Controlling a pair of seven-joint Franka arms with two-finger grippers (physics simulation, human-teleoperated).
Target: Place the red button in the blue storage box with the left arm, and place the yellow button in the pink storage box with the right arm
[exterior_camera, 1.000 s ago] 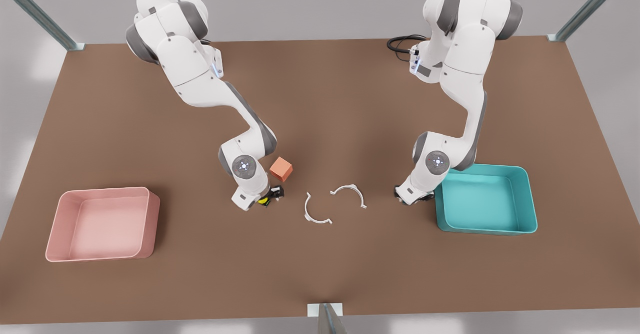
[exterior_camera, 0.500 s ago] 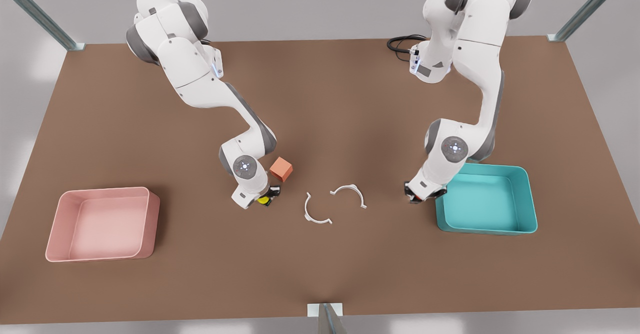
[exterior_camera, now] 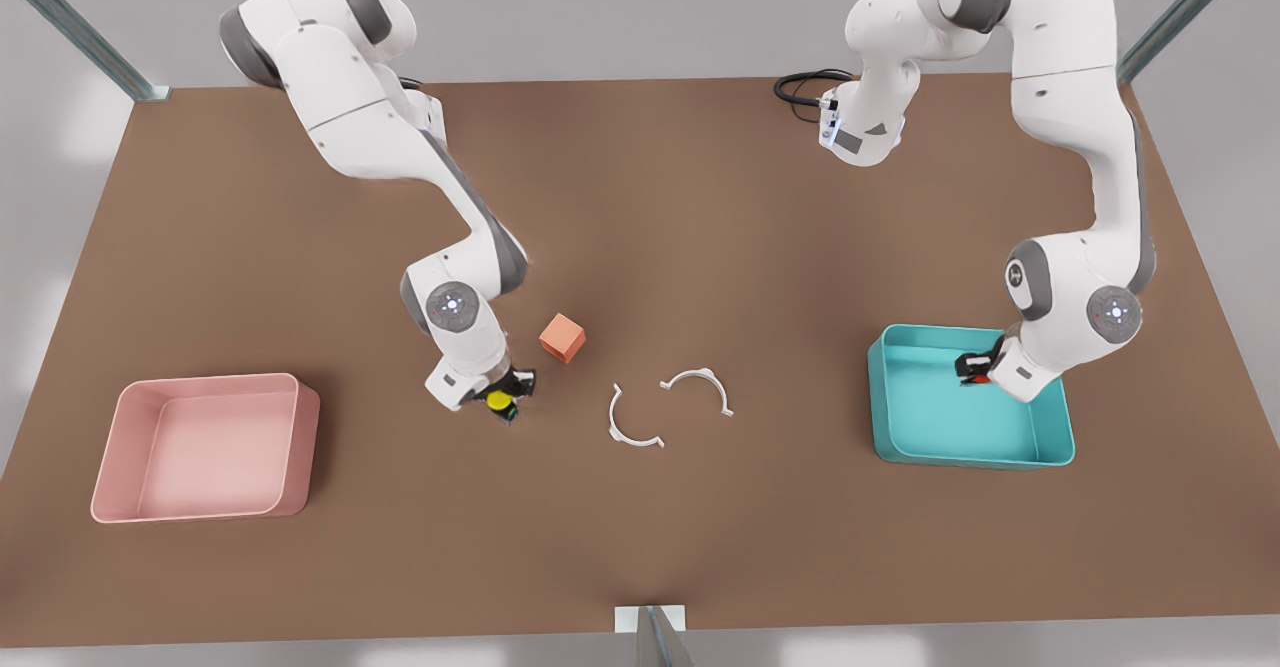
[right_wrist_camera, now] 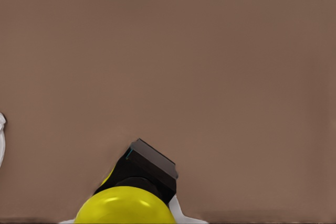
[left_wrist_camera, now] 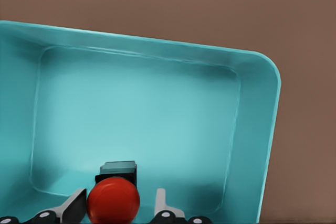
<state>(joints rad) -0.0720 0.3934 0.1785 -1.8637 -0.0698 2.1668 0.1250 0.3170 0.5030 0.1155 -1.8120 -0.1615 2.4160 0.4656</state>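
Observation:
The red button (exterior_camera: 979, 378) is falling from between the fingers of my left gripper (exterior_camera: 972, 371), which has opened over the far part of the blue storage box (exterior_camera: 1050, 452) at the front view's right. In the left wrist view the red button (left_wrist_camera: 113, 201) is just above the blue storage box's floor (left_wrist_camera: 142, 114). My right gripper (exterior_camera: 503, 398) is shut on the yellow button (exterior_camera: 497, 401), slightly above the table near its middle. The right wrist view has the yellow button (right_wrist_camera: 126, 205) over bare brown tabletop. The pink storage box (exterior_camera: 112, 447) lies at the front view's left, well apart from the right gripper.
An orange cube (exterior_camera: 562, 337) rests just beyond the right gripper. Two white curved clips (exterior_camera: 632, 431) (exterior_camera: 697, 381) lie at the table's middle. A black cable (exterior_camera: 800, 87) loops at the back edge, by the left arm's base.
My left arm swung from beside the blue box to over it, carrying the red button. My right gripper rose a little and shifted toward the front view's left with the yellow button.

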